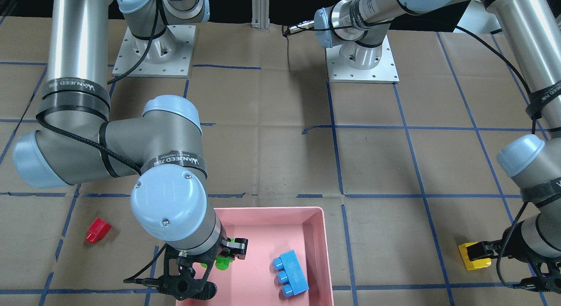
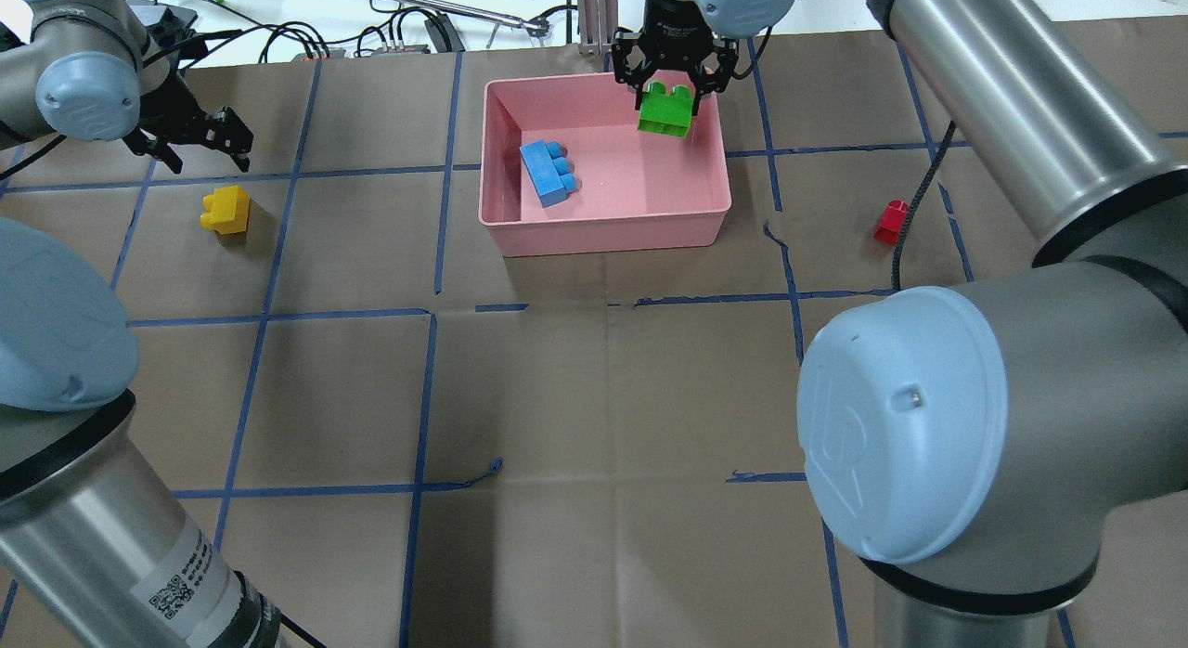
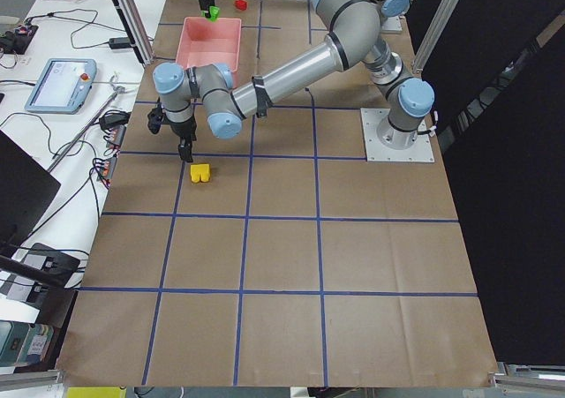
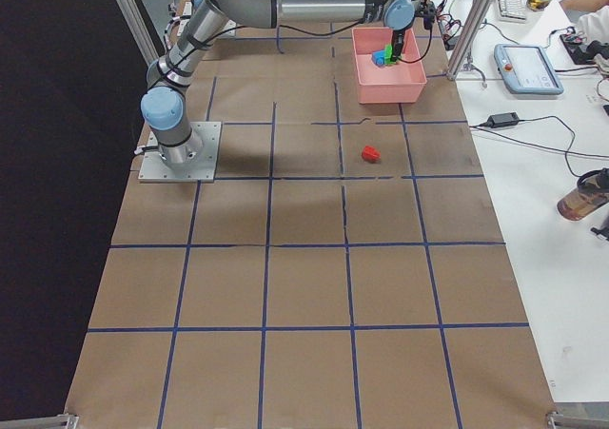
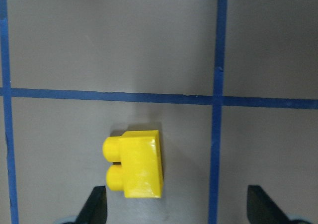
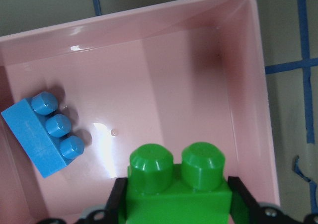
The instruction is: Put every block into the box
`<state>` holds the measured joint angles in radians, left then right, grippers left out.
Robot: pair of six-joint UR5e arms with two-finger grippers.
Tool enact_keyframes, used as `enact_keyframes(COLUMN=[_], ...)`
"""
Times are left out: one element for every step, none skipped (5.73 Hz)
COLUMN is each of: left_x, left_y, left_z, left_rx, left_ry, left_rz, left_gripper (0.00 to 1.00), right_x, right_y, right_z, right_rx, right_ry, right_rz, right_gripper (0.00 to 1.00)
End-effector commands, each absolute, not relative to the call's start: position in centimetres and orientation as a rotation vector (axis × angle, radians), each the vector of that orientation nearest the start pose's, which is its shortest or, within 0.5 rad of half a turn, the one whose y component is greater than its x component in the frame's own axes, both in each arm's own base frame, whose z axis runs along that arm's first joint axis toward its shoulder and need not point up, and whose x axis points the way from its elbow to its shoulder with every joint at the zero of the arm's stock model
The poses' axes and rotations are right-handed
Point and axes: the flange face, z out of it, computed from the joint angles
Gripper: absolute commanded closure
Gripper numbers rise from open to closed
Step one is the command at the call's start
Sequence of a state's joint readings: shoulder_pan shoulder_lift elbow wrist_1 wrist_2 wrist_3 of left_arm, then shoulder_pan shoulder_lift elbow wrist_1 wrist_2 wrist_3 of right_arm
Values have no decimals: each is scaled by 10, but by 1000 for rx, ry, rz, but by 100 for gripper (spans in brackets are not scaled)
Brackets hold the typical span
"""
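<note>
The pink box [image 2: 603,232] stands at the table's far middle, with the light-blue block [image 2: 548,172] lying inside it. My right gripper [image 2: 670,96] is shut on the green block [image 2: 666,111] and holds it above the box's inside, near its far right corner; the right wrist view shows the green block [image 6: 179,184] between the fingers. The red block [image 2: 891,221] lies on the table to the right of the box. The yellow block [image 2: 225,210] lies at the far left. My left gripper [image 2: 200,142] is open above it, and its fingertips [image 5: 97,204] are well clear of the yellow block [image 5: 136,170].
Brown paper with a blue tape grid covers the table [image 2: 594,397]. Cables and devices [image 2: 399,31] lie beyond the far edge. The two arm bases [image 1: 361,56] are bolted near the robot's side. My right arm's cable [image 2: 914,212] runs along the arm, well above the red block.
</note>
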<state>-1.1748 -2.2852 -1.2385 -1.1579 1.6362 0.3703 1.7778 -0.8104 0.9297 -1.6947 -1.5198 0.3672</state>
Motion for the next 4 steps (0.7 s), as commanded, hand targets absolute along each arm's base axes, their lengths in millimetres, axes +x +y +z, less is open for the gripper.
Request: enact_keyframes(left_x=[190, 190, 190, 190], left_y=[-726, -726, -726, -727], left_z=[194, 183, 181, 173], left_rx=[-41, -41, -37, -27], left_ry=[3108, 3111, 3115, 3119], left_rz=[83, 93, 95, 111], left_gripper=[0, 0, 2, 7], right_x=[304, 305, 307, 298], right_y=[-740, -739, -738, -730], right_z=[297, 303, 309, 344], right_rx=[250, 244, 244, 250], right_ry=[3086, 3080, 3044, 3042], right_rz=[49, 37, 50, 28], right_gripper=[1, 0, 0, 0])
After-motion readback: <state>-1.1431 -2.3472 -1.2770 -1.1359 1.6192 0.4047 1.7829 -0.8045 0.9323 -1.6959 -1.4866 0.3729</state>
